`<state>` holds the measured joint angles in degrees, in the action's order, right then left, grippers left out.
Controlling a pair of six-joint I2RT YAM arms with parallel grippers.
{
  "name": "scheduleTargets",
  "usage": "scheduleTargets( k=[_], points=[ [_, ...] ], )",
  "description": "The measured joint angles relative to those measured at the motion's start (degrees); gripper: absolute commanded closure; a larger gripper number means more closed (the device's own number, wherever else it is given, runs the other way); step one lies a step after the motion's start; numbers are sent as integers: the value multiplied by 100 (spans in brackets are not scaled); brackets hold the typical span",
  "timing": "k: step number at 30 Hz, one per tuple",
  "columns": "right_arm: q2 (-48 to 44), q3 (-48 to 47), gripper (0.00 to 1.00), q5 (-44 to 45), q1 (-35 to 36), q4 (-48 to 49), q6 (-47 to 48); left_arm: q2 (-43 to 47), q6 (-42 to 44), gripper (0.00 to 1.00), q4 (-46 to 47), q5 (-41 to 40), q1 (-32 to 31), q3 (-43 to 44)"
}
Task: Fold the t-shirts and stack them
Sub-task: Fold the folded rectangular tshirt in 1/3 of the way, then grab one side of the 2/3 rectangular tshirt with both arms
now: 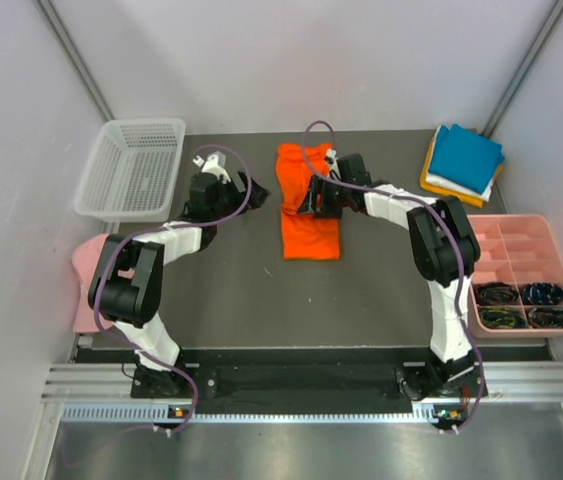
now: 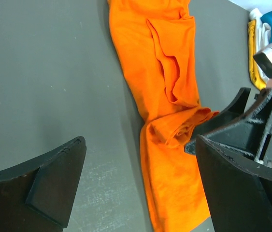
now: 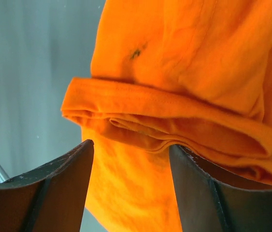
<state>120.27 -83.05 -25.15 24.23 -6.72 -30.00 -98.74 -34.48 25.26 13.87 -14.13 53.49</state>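
The orange t-shirt (image 1: 311,235) lies folded into a long strip at the middle back of the dark table. My right gripper (image 1: 312,205) is down on its middle, jaws open. In the right wrist view a bunched fold of the orange t-shirt (image 3: 184,48) lies across the tips of my right gripper (image 3: 131,183). My left gripper (image 1: 246,192) is open and empty just left of the strip. In the left wrist view my left gripper (image 2: 140,186) straddles the strip's edge (image 2: 164,63). The teal t-shirt (image 1: 468,155) tops the white and amber ones at the back right.
A white mesh basket (image 1: 131,170) stands at the back left. A pink compartment tray (image 1: 516,235) with cables sits at the right edge. A pale pink cloth (image 1: 83,275) lies at the left edge. The folded stack also shows in the left wrist view (image 2: 266,29).
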Motion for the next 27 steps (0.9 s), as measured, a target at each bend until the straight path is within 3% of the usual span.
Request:
scheduleTargets(
  k=[16,27],
  points=[
    [658,-1384,36,308,-2,-363,151,-4,151,1,0,24,50,-11],
    [632,-1228,36,1113,-153,17,299,-9,166,1,17,22,57,-55]
  ],
)
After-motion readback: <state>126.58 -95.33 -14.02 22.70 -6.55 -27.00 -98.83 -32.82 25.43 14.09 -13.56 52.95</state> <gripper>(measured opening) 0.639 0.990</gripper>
